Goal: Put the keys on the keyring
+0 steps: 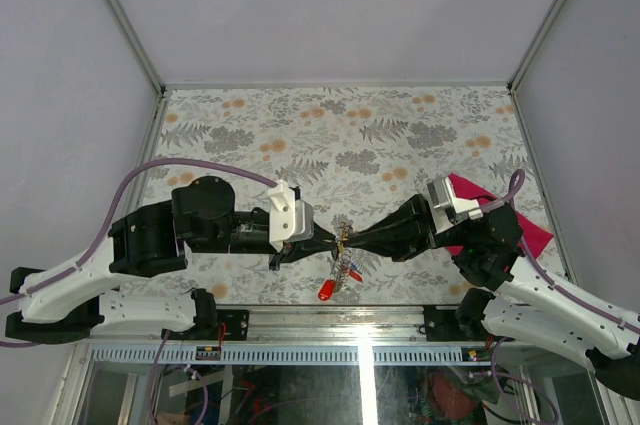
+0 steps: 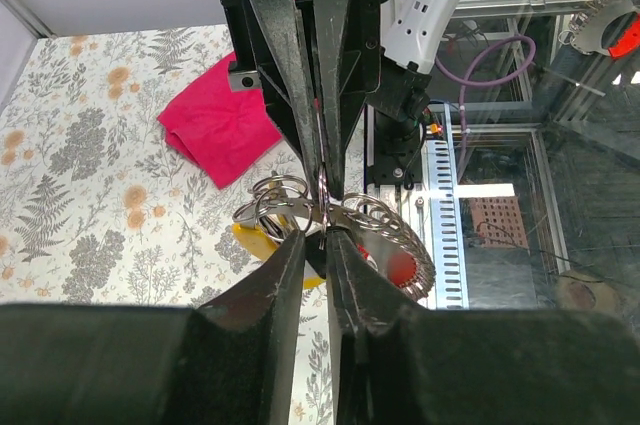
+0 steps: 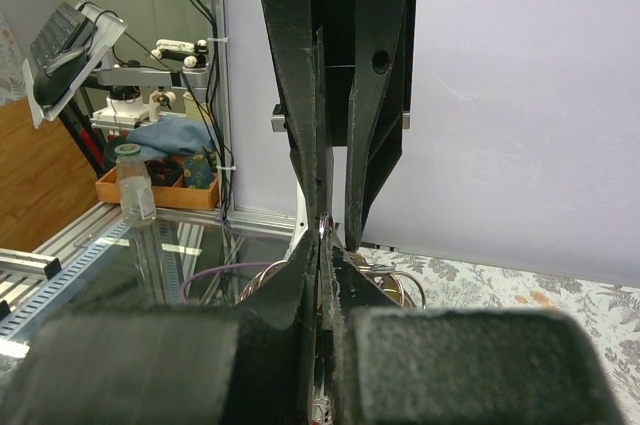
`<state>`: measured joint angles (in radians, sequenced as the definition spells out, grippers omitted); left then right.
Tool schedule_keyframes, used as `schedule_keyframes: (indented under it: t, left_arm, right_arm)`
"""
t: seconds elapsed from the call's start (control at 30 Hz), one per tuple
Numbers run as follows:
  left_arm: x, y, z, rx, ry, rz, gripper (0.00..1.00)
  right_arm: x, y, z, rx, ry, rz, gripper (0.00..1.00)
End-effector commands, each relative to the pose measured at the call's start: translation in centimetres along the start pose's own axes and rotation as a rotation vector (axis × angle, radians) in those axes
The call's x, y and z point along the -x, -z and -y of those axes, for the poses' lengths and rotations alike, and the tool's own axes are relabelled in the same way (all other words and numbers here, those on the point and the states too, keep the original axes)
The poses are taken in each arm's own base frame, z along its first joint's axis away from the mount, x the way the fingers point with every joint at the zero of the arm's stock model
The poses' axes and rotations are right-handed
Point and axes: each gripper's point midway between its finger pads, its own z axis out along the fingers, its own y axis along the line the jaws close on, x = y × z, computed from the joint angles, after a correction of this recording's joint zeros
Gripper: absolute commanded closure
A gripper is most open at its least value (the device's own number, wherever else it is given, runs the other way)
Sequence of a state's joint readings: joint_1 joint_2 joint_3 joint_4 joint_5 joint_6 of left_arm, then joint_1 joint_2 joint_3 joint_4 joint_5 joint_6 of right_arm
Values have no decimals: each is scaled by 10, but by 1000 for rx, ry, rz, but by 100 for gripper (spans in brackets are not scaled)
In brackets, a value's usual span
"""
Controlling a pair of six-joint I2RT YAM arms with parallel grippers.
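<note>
My left gripper [image 1: 328, 237] and right gripper [image 1: 352, 239] meet tip to tip above the table. The keyring [image 1: 343, 241] is a bunch of thin silvery loops pinched between them. Keys hang under it; a red head [image 1: 325, 292] is lowest and a second red one [image 1: 356, 267] is beside it. In the left wrist view my left gripper [image 2: 319, 235] is closing on the keyring [image 2: 283, 191], with a yellow key head [image 2: 248, 241] and a red one [image 2: 401, 266] behind. In the right wrist view my right gripper [image 3: 323, 235] is shut on a thin edge of the keyring [image 3: 398, 287].
A magenta cloth [image 1: 520, 223] lies at the right, under my right arm; it also shows in the left wrist view [image 2: 215, 125]. The floral table surface [image 1: 340, 135] stretches behind the grippers. The metal rail [image 1: 330, 320] of the table's front edge runs just below the hanging keys.
</note>
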<state>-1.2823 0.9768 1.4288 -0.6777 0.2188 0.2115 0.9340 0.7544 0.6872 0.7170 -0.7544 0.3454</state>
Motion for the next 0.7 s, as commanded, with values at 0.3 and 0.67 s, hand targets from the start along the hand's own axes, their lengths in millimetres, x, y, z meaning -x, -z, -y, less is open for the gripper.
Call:
schedule_keyframes:
  t: [0.3, 0.67]
  left_arm:
    - [22, 1, -1, -3, -23, 71, 100]
    - [22, -4, 1, -15, -10, 89, 100]
  right_arm:
    - [50, -1, -15, 35, 112, 131, 100]
    - [71, 1, -15, 10, 137, 234, 100]
